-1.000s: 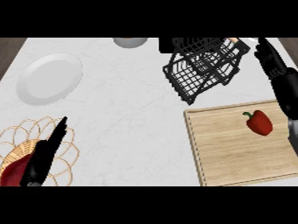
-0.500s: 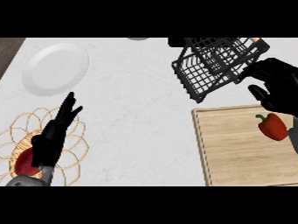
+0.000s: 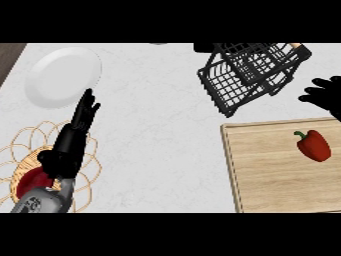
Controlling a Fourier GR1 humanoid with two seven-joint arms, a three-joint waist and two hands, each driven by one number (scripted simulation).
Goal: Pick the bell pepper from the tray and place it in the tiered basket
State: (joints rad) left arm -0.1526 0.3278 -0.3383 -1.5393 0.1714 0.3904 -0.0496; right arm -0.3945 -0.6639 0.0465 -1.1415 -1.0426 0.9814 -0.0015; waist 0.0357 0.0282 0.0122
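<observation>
Bell pepper (image 3: 314,145): we see it lying on the wooden tray (image 3: 276,175), untouched.
Right hand (image 3: 340,96): above the pepper, fingers relaxed and apart, holding nothing.
Left hand (image 3: 73,137): fingers straight, over the wire trivet (image 3: 10,150).
Tiered basket (image 3: 250,72): on the counter (image 3: 158,125), behind the tray.

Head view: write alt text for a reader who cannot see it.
A red bell pepper lies on a wooden tray at the right of a white counter, with the right hand open just above it and touching nothing. A black tiered basket stands behind the tray. The left hand rests open over a wire trivet, near a white plate.
</observation>
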